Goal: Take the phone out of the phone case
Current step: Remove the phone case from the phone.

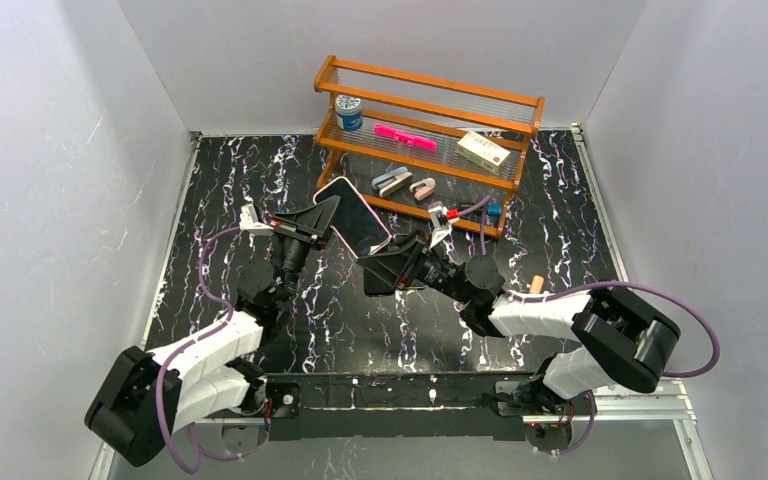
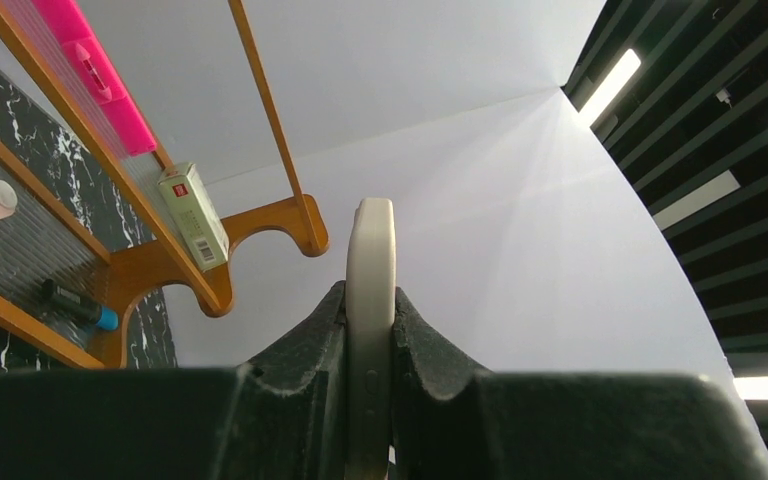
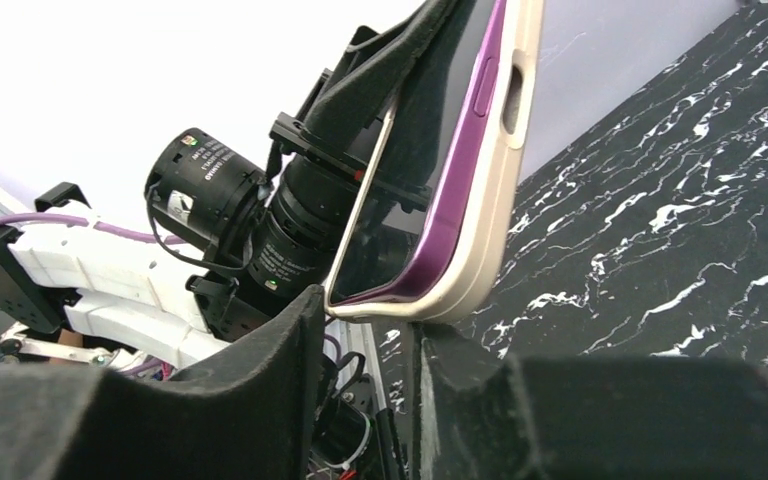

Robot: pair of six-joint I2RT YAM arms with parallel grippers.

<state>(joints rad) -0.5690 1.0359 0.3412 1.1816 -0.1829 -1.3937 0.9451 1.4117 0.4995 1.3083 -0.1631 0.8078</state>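
1. Left fingers (image 2: 300,350) are clamped on the phone (image 1: 355,215) from 9 o'clock, holding it above the table (image 1: 560,250).
2. Right fingers (image 3: 270,380) stand parted at its 5 o'clock corner, gripping nothing.
3. The phone looks partly out of the cream phone case (image 3: 495,200), so I judge the separation already started.

Phone (image 3: 460,190) partly out of case (image 3: 505,200), L tool (image 1: 325,215) left, R tool (image 1: 390,262) right; rack (image 1: 430,100) behind.

The phone case (image 3: 490,225) is cream, the phone (image 3: 415,180) purple, the table (image 3: 680,250) white-veined black.
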